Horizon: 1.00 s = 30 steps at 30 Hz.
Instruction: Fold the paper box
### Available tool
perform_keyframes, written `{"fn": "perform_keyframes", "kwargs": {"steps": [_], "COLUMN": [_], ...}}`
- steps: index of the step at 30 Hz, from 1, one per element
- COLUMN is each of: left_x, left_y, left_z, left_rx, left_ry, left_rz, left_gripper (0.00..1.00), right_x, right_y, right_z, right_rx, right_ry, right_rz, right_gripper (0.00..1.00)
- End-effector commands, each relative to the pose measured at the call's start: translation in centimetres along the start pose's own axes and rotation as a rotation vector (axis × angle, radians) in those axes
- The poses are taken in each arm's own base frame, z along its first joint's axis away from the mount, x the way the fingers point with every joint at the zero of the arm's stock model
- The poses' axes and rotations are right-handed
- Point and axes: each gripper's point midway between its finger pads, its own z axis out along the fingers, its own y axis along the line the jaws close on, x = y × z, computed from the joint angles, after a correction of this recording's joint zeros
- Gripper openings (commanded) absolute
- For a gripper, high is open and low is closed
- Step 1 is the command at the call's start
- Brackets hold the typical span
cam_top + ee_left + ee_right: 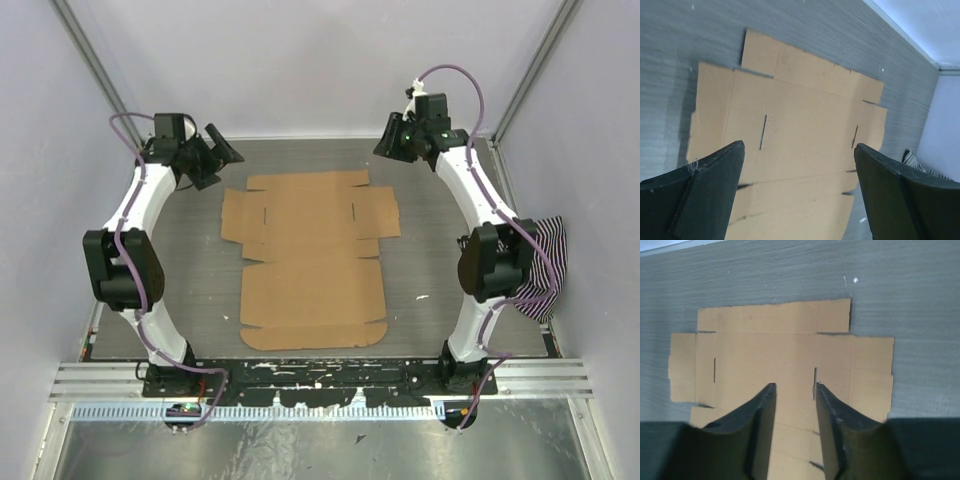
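The paper box (310,260) is a flat brown die-cut cardboard sheet with flaps, slits and creases, lying unfolded in the middle of the grey table. It also shows in the left wrist view (805,130) and in the right wrist view (780,350). My left gripper (215,157) hovers above the sheet's far left corner, wide open and empty (799,150). My right gripper (393,140) hovers above the far right corner, its fingers a narrow gap apart and empty (794,386). Neither gripper touches the sheet.
A black-and-white striped cloth (545,265) hangs at the table's right edge beside the right arm, and its corner shows in the left wrist view (912,159). Pale walls close in the table at the back and sides. A metal rail (320,375) runs along the near edge.
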Motion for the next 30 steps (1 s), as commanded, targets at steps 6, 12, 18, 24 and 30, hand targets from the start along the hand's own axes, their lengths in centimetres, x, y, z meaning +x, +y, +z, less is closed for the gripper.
{"fn": "perform_keyframes", "kwargs": {"steps": [6, 12, 18, 24, 30], "left_x": [-1.4, 0.2, 1.2, 1.9, 3.1], "left_y": [-1.2, -0.1, 1.7, 2.1, 2.4], "left_z": [4.1, 7.3, 8.5, 8.4, 8.1], "left_rx": [-0.112, -0.131, -0.191, -0.203, -0.202], "left_ry": [0.046, 0.103, 0.137, 0.137, 0.141], "left_rz": [0.137, 0.143, 0.151, 0.156, 0.151], "left_gripper": [0.97, 0.92, 0.90, 0.89, 0.88], "right_x": [-2.2, -1.2, 0.5, 2.6, 3.6], "right_y": [-0.6, -2.1, -3.4, -4.6, -5.0], "right_z": [7.0, 11.7, 14.5, 16.6, 17.6], "right_rx": [-0.023, -0.015, 0.002, 0.022, 0.017], "right_ry": [0.004, 0.022, 0.064, 0.103, 0.116], "right_rz": [-0.030, -0.035, -0.015, 0.016, 0.020], "right_gripper": [0.53, 0.55, 0.56, 0.58, 0.58]}}
